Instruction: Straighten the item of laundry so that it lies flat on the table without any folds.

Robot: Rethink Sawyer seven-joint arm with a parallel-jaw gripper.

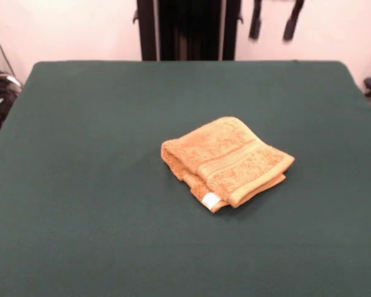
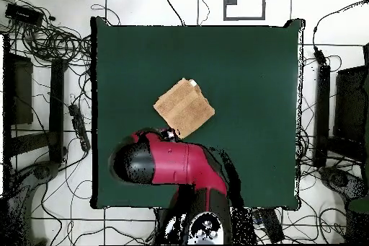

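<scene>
The worktop (image 1: pixel 80 185) is a large rectangle covered in plain dark green cloth, smooth across its whole surface. A single towel (image 1: pixel 226 161) lies directly on it, a little right of the middle in the front view. The orange-tan towel is folded into a thick, layered bundle, with a woven band across its top layer and a small white tag (image 1: pixel 209 200) at its near corner.

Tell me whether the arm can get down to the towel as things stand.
Probably yes. The folded towel lies alone on the table, with nothing on or beside it. In the overhead view the arm is just next to the towel. Whether the gripper is open does not show.
</scene>
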